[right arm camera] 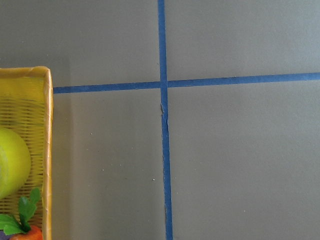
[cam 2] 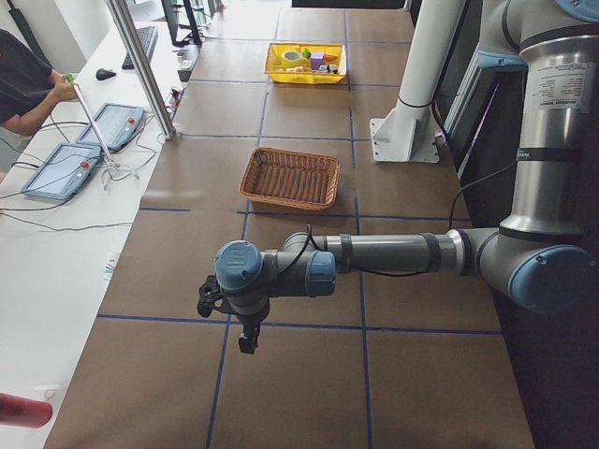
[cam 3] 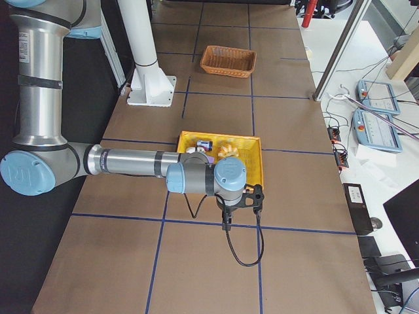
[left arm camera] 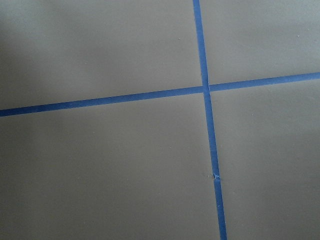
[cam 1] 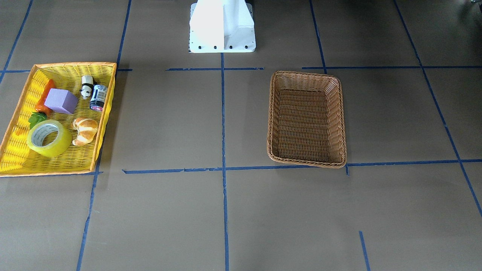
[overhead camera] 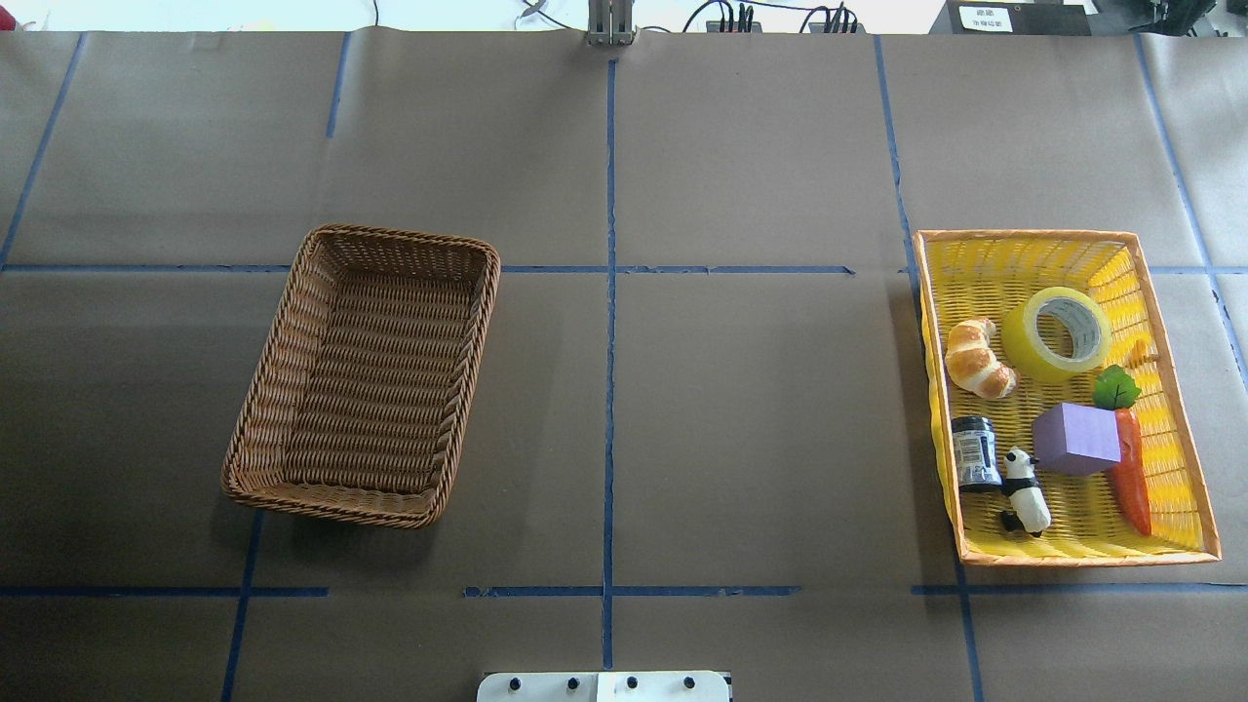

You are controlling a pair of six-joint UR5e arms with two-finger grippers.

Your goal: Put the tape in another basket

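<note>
The tape (cam 1: 60,145), a yellow-green roll with a grey-white core, lies flat in a yellow plastic basket (cam 1: 75,64) beside a croissant (cam 1: 85,130). It also shows in the overhead view (overhead camera: 1032,343) and at the left edge of the right wrist view (right arm camera: 10,162). The brown wicker basket (cam 1: 340,113) stands apart, holding nothing, on the overhead view's left (overhead camera: 273,390). My left gripper (cam 2: 245,339) and right gripper (cam 3: 227,226) show only in the side views, each over its table end and hanging above the table. I cannot tell whether they are open or shut.
The yellow basket (overhead camera: 1024,235) also holds a purple block (overhead camera: 1075,439), a carrot (overhead camera: 1131,478), a panda figure (overhead camera: 1026,490) and a small dark can (overhead camera: 973,451). The robot's white base (cam 1: 222,26) stands at the table edge. An operator (cam 2: 28,84) sits at a side bench.
</note>
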